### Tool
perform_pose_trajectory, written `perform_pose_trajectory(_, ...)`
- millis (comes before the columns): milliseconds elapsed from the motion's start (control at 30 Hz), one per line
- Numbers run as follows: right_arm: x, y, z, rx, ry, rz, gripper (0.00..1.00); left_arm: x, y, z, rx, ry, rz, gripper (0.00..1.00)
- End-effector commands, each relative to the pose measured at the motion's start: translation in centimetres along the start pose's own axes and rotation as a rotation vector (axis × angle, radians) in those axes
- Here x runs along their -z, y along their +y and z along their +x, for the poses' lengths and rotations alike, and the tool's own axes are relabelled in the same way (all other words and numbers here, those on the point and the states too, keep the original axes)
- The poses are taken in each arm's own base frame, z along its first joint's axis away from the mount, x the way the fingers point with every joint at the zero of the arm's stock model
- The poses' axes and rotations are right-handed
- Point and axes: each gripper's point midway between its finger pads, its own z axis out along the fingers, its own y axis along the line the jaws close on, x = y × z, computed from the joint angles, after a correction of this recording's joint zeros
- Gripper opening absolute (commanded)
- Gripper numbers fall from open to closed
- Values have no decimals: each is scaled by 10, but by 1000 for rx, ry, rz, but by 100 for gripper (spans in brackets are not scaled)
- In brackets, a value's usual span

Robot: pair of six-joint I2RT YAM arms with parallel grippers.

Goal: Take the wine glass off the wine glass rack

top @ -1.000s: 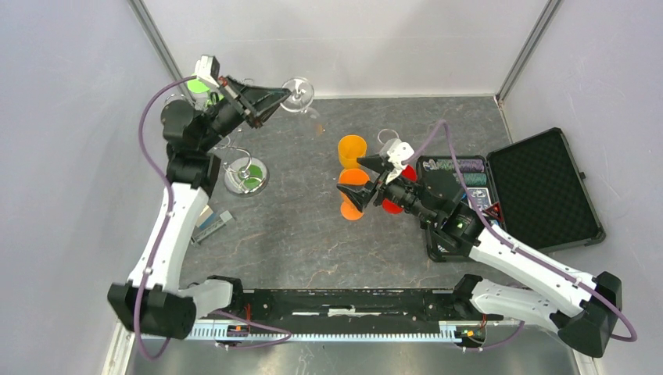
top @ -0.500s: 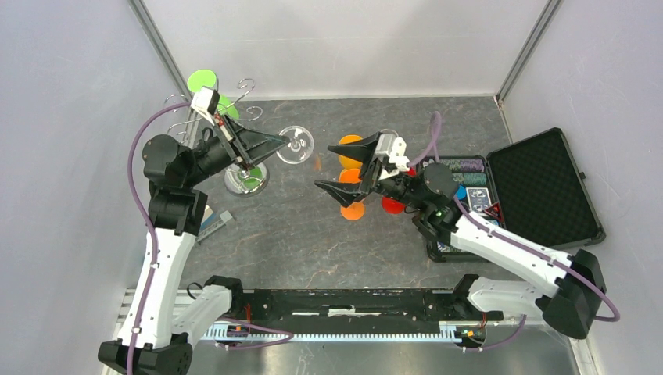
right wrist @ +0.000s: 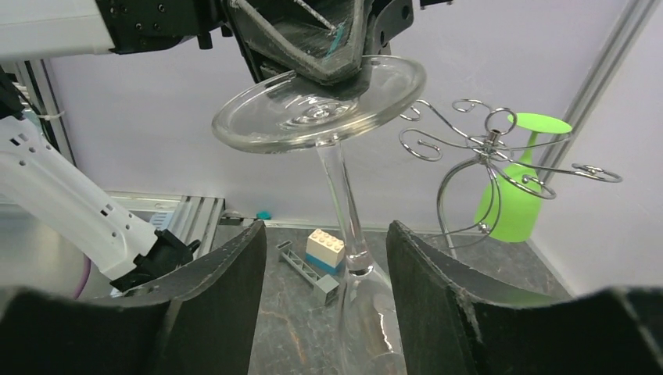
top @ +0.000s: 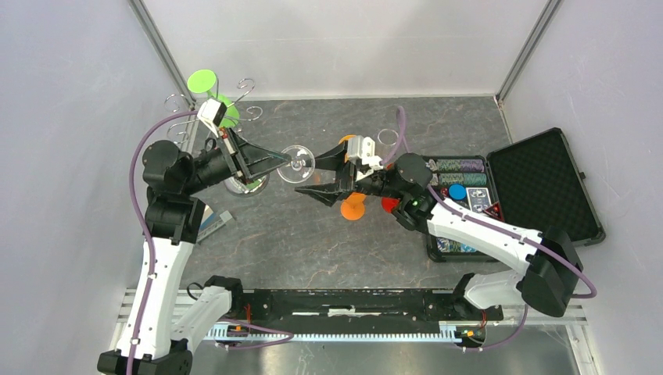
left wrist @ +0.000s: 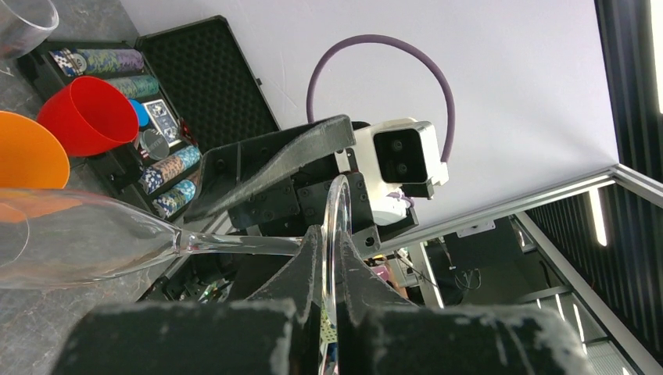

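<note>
The clear wine glass [top: 298, 159] hangs in the air between my two arms, off the wine glass rack [top: 232, 115]. My left gripper [top: 287, 160] is shut on the rim of its round foot [left wrist: 337, 205], and the stem [left wrist: 234, 244] hangs down. My right gripper [top: 306, 178] is open, with one finger on either side of the stem [right wrist: 344, 195] and the top of the bowl [right wrist: 374, 320]; a gap shows on both sides. The silver wire rack [right wrist: 485, 148] stands behind, with a green wine glass [right wrist: 517, 199] still hanging on it.
Orange cups [top: 353, 205] and a red cup [top: 391, 205] stand under the right arm. An open black case [top: 543, 187] with poker chips lies at the right. Toy bricks [top: 212, 223] lie by the left arm. Another clear glass [top: 387, 138] stands mid-back.
My left arm carried the wine glass from the back of the table toward the centre. My right gripper swung left to meet it, and its jaws narrowed around the stem.
</note>
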Motion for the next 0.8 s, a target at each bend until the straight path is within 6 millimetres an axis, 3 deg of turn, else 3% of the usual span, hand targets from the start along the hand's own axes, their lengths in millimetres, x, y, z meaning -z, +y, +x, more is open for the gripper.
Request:
perform_pose_trajectory(0,-13,0,-35,40,-92,-32,57,1,-7,1,-46,17,22,2)
perform_pose_trajectory(200,-20,-9,-35,13,-102,0,35,0,-10,0,-40,12,42,2)
perform_pose_trajectory(333,-22,-12,-37,-3,-114,12,5,0,-16,-3,-42,-2,74,4)
perform_pose_trajectory(433,-18,-15,-42,-5,-142,48,0,0,-17,-5,-50,-20,77,30)
perform_pose_trajectory(500,-14,-17,-49,0,-168,75,0,0,-18,-7,-59,-41,79,61)
perform_pose_trajectory(567,-5,-21,-58,2,-210,124,0,1,-17,-10,-69,-68,77,82)
perform_pose_trajectory(633,7,-30,-69,-1,-261,208,0,1,-9,-13,-69,-102,60,92)
perform_pose_trajectory(767,42,-46,-100,-21,-408,391,0,-1,20,-20,-17,-174,2,100)
